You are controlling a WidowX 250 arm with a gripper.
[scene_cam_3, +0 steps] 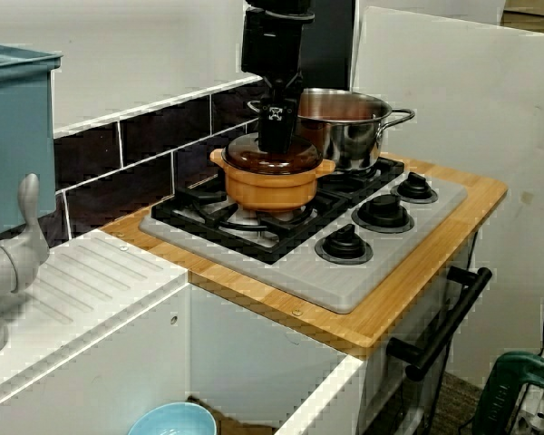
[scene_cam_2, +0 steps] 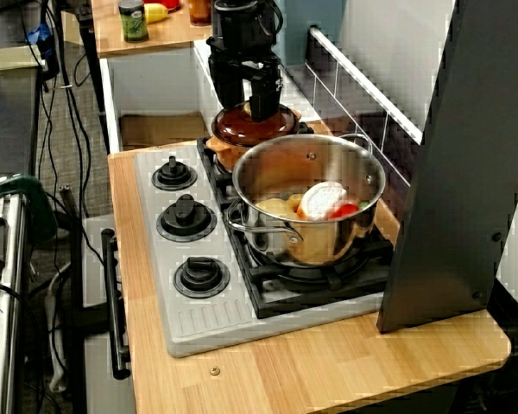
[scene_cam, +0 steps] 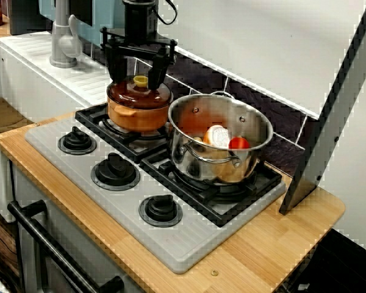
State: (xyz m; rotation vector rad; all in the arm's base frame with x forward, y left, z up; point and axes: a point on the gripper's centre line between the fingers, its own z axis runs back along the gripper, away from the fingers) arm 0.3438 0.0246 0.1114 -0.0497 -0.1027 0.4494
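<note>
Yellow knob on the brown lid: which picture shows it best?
The front view: the yellow knob shows plainly between the fingers of the gripper. In the two side views, the gripper hides it.

orange pot [scene_cam: 134,117], brown lid [scene_cam: 123,95], perhaps yellow knob [scene_cam: 140,80]

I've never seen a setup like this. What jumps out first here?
A black robot arm hangs over the stove. Its jaws are spread on either side of the yellow knob on the brown lid of an orange pot. Right beside it, on the other burner, a shiny steel pot holds toy food, including a red piece.
</note>
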